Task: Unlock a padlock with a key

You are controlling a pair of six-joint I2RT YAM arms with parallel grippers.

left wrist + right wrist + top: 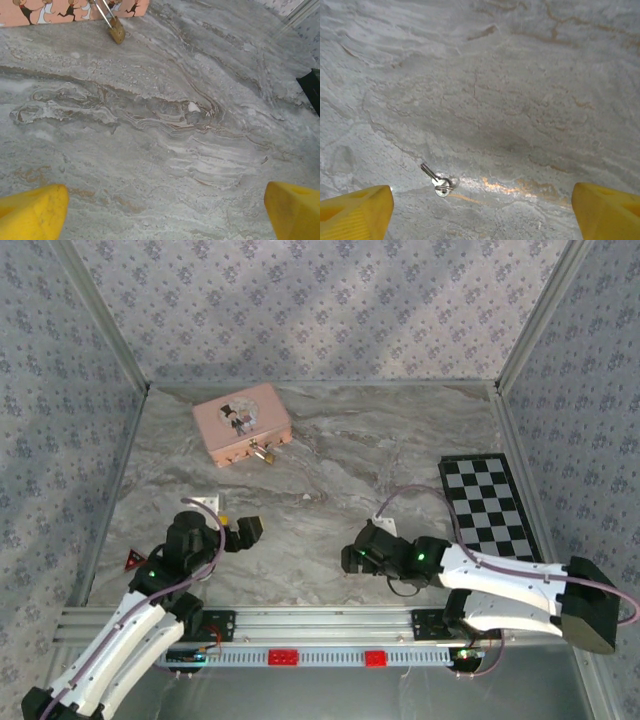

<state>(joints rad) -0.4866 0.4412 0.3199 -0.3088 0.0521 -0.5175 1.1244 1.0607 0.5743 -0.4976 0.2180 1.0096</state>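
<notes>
Right tool [480, 212] spread wide, empty, low over small key [439, 182] lying flat on surface [520, 100], off-centre between its fingers. Left tool [162, 210] likewise released. Padlock [118, 34] at front edge of pink box [242, 422], well apart from both. Risks: off-centre pinch skids thin key away; padlock looks loose and may swing when key is pushed in.

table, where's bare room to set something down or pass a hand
Widest bare patch: middle of the table, between the pink box and the checkerboard mat. Crowded: the padlock at the box's front edge, and the near strip with the left gripper, right gripper and the key.
</notes>
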